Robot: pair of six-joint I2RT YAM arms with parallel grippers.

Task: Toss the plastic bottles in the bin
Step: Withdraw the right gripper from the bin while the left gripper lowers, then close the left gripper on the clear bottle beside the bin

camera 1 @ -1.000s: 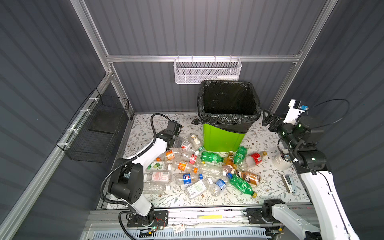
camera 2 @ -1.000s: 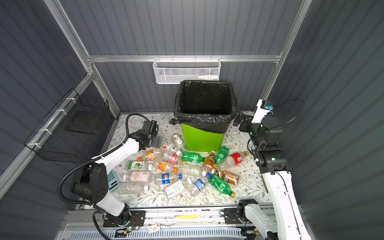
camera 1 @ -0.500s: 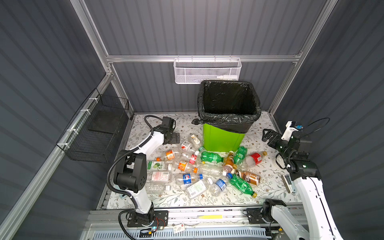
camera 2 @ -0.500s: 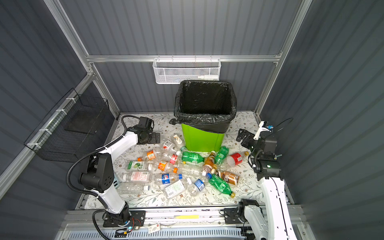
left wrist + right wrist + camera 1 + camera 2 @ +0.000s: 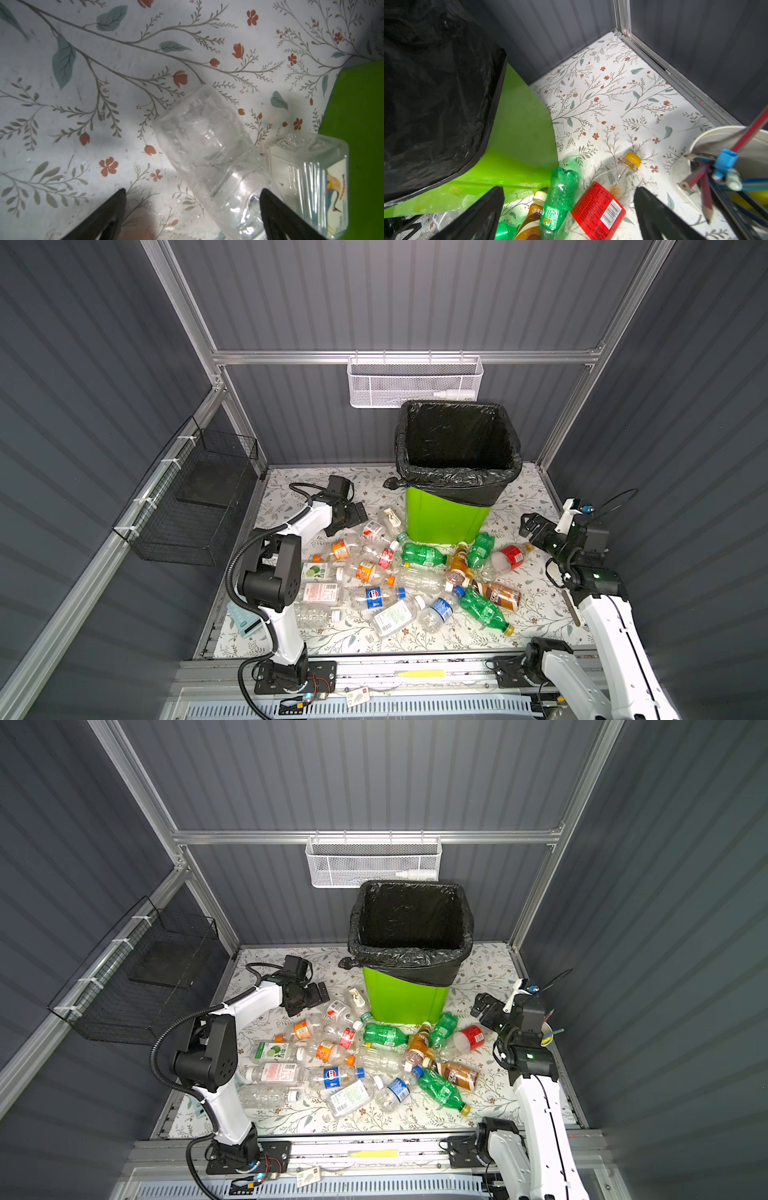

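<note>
Hovering low over the white floral mat (image 5: 104,62), my left gripper (image 5: 355,512) has its jaws spread wide and clamps nothing. It sits at the far left edge of the heap of small plastic bottles (image 5: 407,580). To its right, the tall bright-green square plastic bin (image 5: 440,522) stands upright at the far middle of the mat, a black bag (image 5: 457,485) folded over its rim.

In my left wrist view a clear ribbed plastic bottle (image 5: 207,149) lies on its side. Its long axis slants between my fingertips, base end away from the camera. One fingertip overlaps its flank, and I cannot tell whether they touch. Just beside it lies a clear square bottle with a bird label (image 5: 307,176), close by the bin's green wall.

My right gripper (image 5: 530,526) hangs right of the bin, jaws equally wide and gripping nothing. Below it a red-labelled clear bottle (image 5: 600,207) lies with its yellow cap pointing right and slightly far. A green ribbed bottle (image 5: 560,197) beside it runs near to far, base toward the bin. An amber bottle (image 5: 533,218) points its white cap the same way.

At the heap's near right a green bottle with a yellow cap (image 5: 484,610) runs from far left to near right, cap nearest. A white cup of pencils (image 5: 705,135) stands at the mat's right edge.
</note>
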